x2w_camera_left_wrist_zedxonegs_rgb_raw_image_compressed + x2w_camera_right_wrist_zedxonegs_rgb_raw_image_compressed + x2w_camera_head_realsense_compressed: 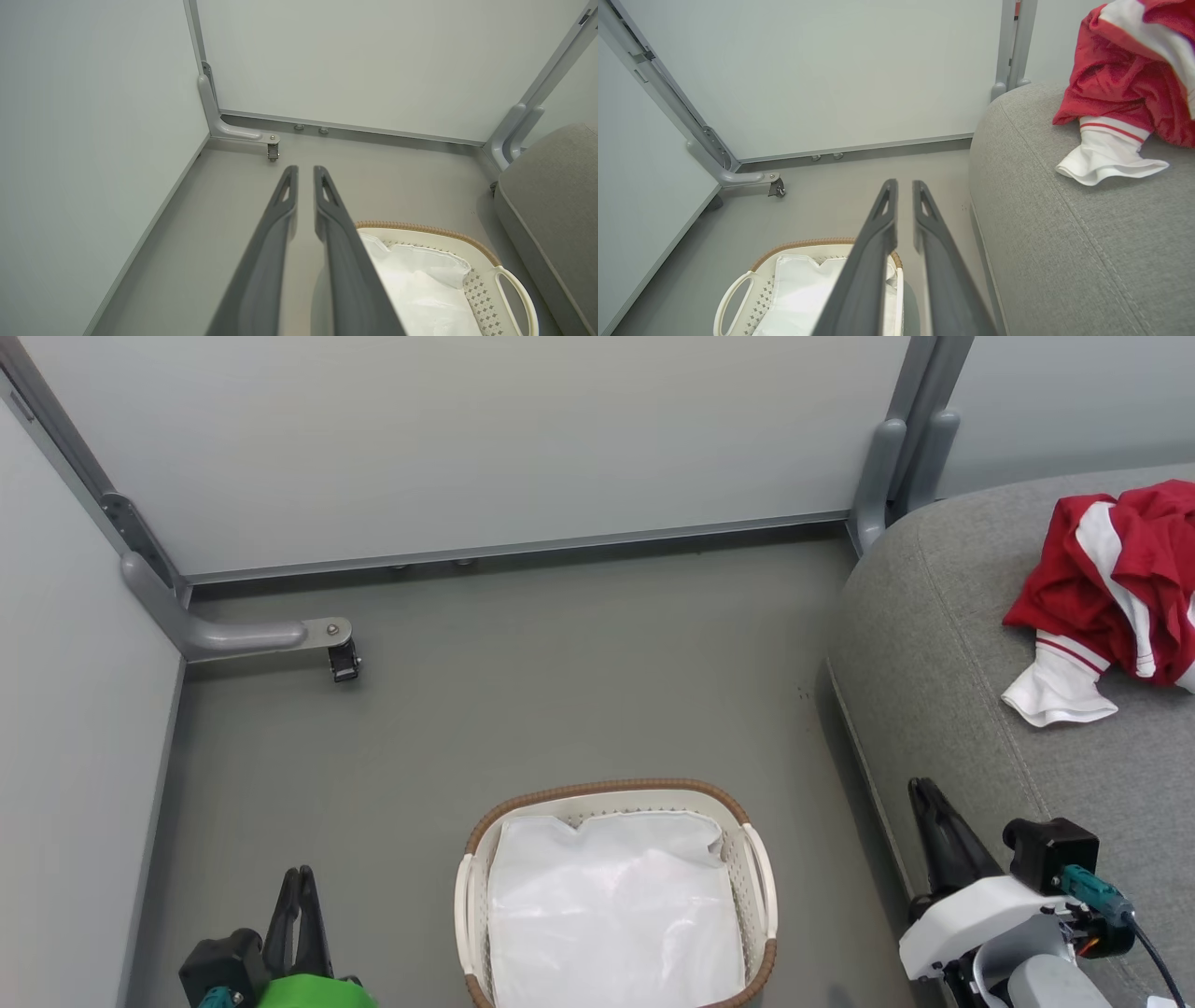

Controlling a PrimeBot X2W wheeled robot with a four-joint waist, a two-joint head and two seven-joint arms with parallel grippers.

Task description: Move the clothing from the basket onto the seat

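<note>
**Head view:** The soft red-and-white sports clothing point(1111, 569) lies bunched on the big grey fabric couch seat point(934, 663), far right. Its white cuff points toward the seat's front edge but is fully on the cushion. The oval white perforated plastic basket point(607, 791) w/ brown woven-look rim stands on the grey floor point(513, 691), near the seat's front but apart from it. Inside is a plain white liner sheet point(611, 915), no red visible. The left gripper point(301, 882) is low left and the right gripper point(922, 795) low right, by the seat's front edge.

Judgement: the transfer step looks finished. Can't tell if anything hides under the liner. Next move is prob. a basket check or parking the arms, no grasp needed.

**Left wrist view:** The left gripper point(306, 172) has its fingers drawn nearly together w/ a thin slit btw them, holding nothing. It points at bare floor just beside the basket point(420, 228) rim. There's open floor ahead up to the pale wall panels point(327, 60). A grey metal bracket foot point(243, 135) w/ a small caster juts out at the corner, the one snag on that side.

**Right wrist view:** The right gripper point(903, 184) is the same, fingers nearly together w/ a slim gap, empty. It hangs over the strip btw basket point(803, 243) and seat point(1064, 233). The clothing point(1111, 84) is up right, well apart from the fingertips.

Room: that floor strip is narrow, so lowering this arm means minding the rounded seat edge and the basket rim. It's freer toward the back wall.
</note>
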